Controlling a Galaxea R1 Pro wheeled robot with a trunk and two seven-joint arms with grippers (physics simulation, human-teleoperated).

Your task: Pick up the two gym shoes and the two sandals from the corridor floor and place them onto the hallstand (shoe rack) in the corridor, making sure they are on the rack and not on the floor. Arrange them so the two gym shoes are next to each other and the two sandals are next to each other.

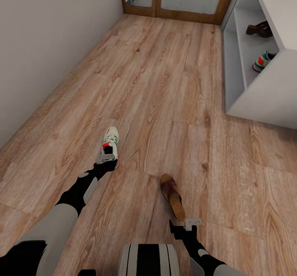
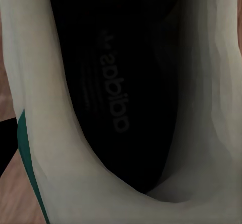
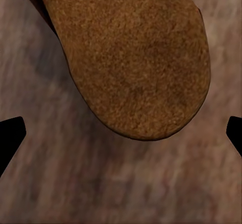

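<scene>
One gym shoe (image 1: 111, 143), cream-white with green stripes and red accents, lies upright on the corridor floor (image 1: 165, 102), a light wood-grain planking; seen from above, its dark insole (image 2: 111, 83) bears faint lettering. One brown sandal (image 1: 172, 195) with a tan footbed (image 3: 136, 58) lies flat on the floor nearby. The pale hallstand (image 1: 264, 98) holds the other sandal (image 1: 260, 29) and the other gym shoe (image 1: 262, 61) on the same shelf.

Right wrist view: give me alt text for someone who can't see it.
The rounded end of a brown sandal lies on the wood-grain floor, seen close from above. The right gripper's two dark fingertips sit wide apart, short of it.
</scene>
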